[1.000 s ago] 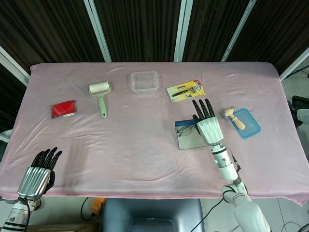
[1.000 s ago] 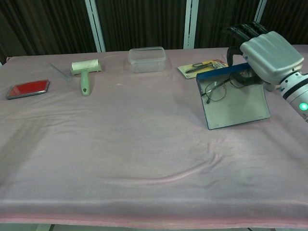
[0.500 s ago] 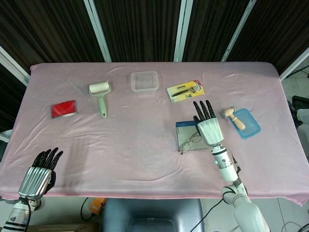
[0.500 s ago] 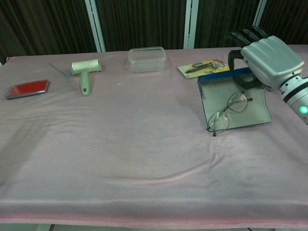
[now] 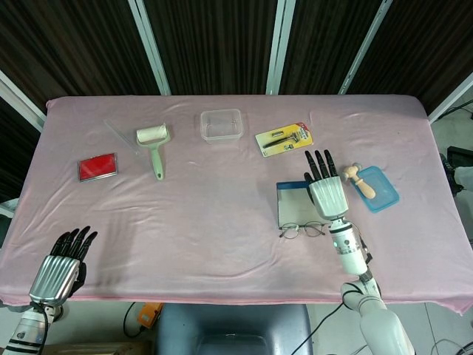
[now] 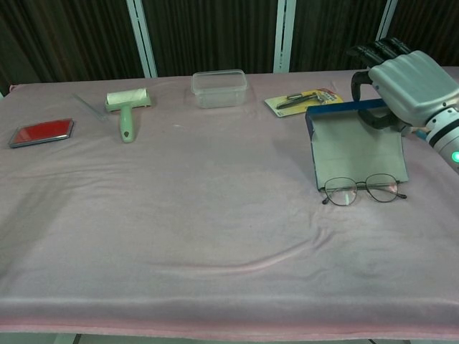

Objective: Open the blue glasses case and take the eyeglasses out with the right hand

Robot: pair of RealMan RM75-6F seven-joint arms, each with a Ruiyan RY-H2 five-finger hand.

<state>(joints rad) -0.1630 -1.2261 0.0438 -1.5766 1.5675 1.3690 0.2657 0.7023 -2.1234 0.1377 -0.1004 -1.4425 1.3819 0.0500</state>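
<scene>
The blue glasses case [image 5: 294,200] [image 6: 356,147] stands open and tilted up on the pink table, its pale inside facing me. My right hand [image 5: 326,192] [image 6: 412,84] grips its upper right edge, thumb in front and the other fingers stretched out behind. The eyeglasses [image 5: 302,230] [image 6: 363,189] lie flat on the cloth just in front of the case, outside it, touched by neither hand. My left hand [image 5: 63,260] hangs at the near left table edge, fingers apart, holding nothing.
A blue lid [image 5: 380,191] with a wooden piece [image 5: 352,174] lies right of the case. Behind it are a yellow tool card [image 5: 284,138] [image 6: 301,100] and a clear box [image 5: 222,124] [image 6: 219,87]. A lint roller [image 5: 153,144] [image 6: 127,109] and red case [image 5: 97,166] [image 6: 41,132] sit far left.
The eyeglasses slid down out of the tilted case onto the cloth in front of it. My right hand and the case shifted slightly right. The left hand stayed still.
</scene>
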